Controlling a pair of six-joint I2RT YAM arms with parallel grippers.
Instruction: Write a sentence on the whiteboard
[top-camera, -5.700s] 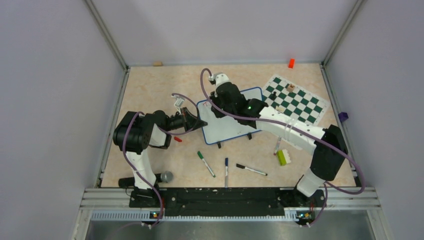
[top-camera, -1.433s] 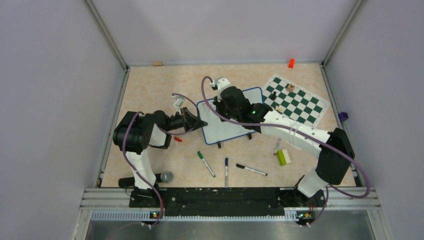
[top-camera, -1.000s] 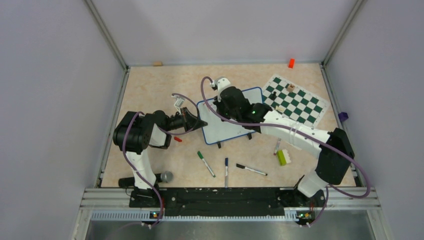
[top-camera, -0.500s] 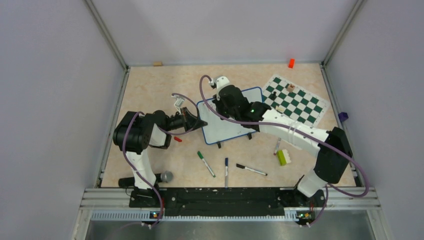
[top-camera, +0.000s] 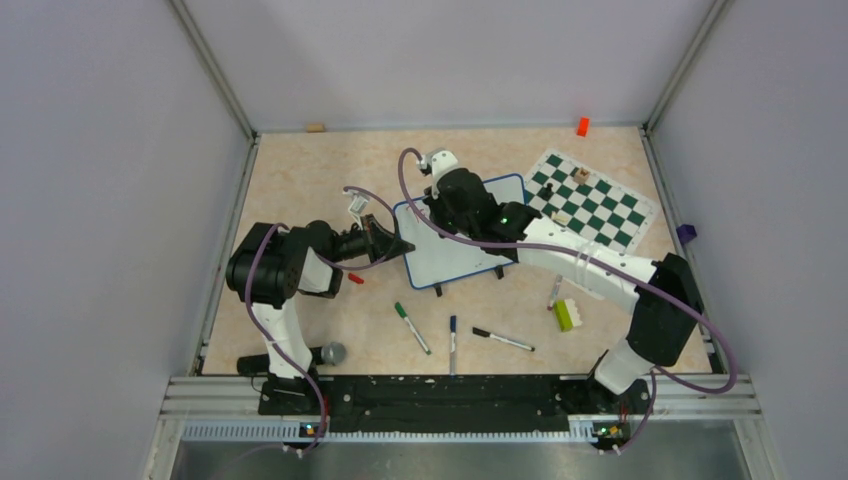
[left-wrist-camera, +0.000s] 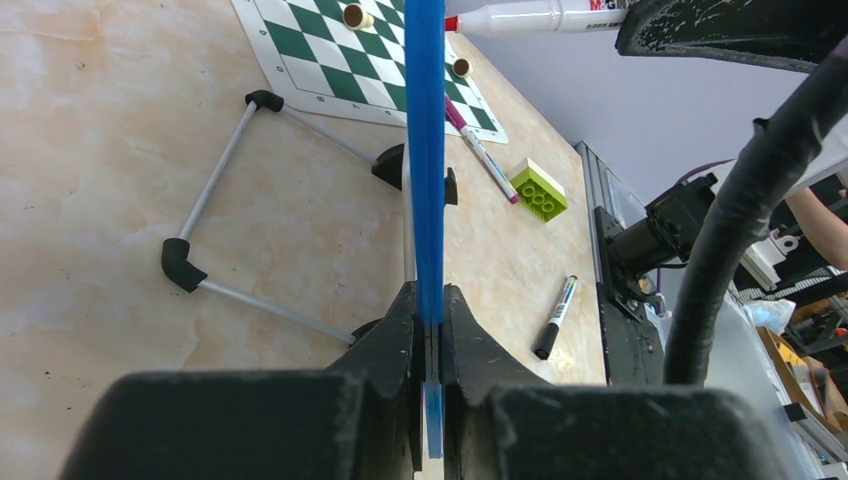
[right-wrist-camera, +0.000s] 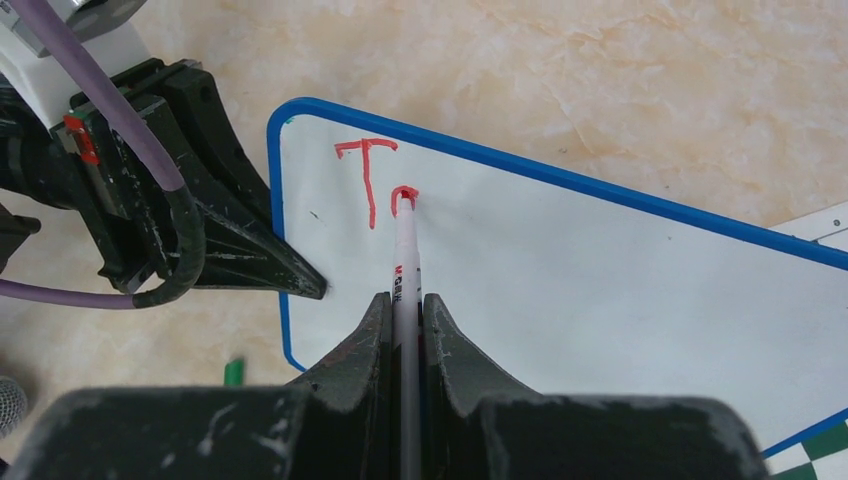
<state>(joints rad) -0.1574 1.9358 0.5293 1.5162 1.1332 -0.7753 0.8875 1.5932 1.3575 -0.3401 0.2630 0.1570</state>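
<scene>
1. Nearest the arm bases, three spare markers (top-camera: 452, 343) lie on the table in front of the whiteboard (top-camera: 455, 258).
2. At the whiteboard's left edge, the left gripper (left-wrist-camera: 428, 300) is pinched tight on the blue frame, steadying the board on its feet.
3. Over the board's upper left corner, the right gripper (right-wrist-camera: 405, 305) is clamped on a red marker (right-wrist-camera: 404, 250). The marker's long axis runs straight out from the jaws, and its tip touches the white surface.
4. The sentence (right-wrist-camera: 368, 170) is barely begun: a "T", and a second letter starting at the tip. The blank board lies away from the left gripper, so the strokes should probably travel that way.
5. Beyond the board's far right corner lies a chess mat (top-camera: 590, 195).
</scene>
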